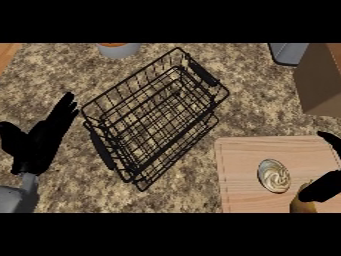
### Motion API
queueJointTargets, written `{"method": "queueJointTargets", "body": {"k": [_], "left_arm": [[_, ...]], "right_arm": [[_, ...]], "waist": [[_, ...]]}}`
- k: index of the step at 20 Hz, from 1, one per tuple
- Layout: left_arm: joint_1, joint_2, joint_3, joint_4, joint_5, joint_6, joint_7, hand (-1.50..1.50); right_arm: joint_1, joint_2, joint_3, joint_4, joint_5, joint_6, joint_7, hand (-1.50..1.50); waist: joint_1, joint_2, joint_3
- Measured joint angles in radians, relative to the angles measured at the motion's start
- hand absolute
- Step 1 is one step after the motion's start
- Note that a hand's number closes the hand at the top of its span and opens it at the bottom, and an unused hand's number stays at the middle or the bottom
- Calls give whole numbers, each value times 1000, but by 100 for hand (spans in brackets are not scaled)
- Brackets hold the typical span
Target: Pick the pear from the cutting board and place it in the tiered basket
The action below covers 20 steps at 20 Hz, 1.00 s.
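Observation:
The black wire tiered basket (205,74) stands in the middle of the speckled counter, set at an angle. A light wooden cutting board (247,160) lies at the lower right. At its bottom edge an olive-yellow pear (298,204) shows only in part, cut off by the view's edge. My right hand (326,187) is over the board's right side with one dark part reaching down to the pear and a finger (340,145) spread up and away; it looks open. My left hand (40,140) rests open, fingers up, left of the basket.
A round cream object with a grey rim (274,175) sits on the board just above the pear. A brown cardboard box (328,80) stands at the right edge. A grey bowl with orange contents (118,49) and a grey container (287,52) are at the back.

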Motion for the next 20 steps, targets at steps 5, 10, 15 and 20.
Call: {"method": "queueJointTargets", "body": {"k": [5,10,15,20], "left_arm": [[-10,-7,8,0,-7,6,11,0],[17,3,28,-19,0,-11,9,0],[22,-2,39,-7,-10,-14,-4,0],[15,-19,39,-17,-18,-4,18,0]], "right_arm": [[-127,16,30,-30,-85,83,113,-150],[-180,68,85,29,-63,88,148,-150],[-171,101,137,83,-37,86,154,-150],[-150,144,176,141,13,76,139,-150]], "waist": [[-4,0,3],[-10,0,5],[-24,-1,6],[-31,-2,7]]}}
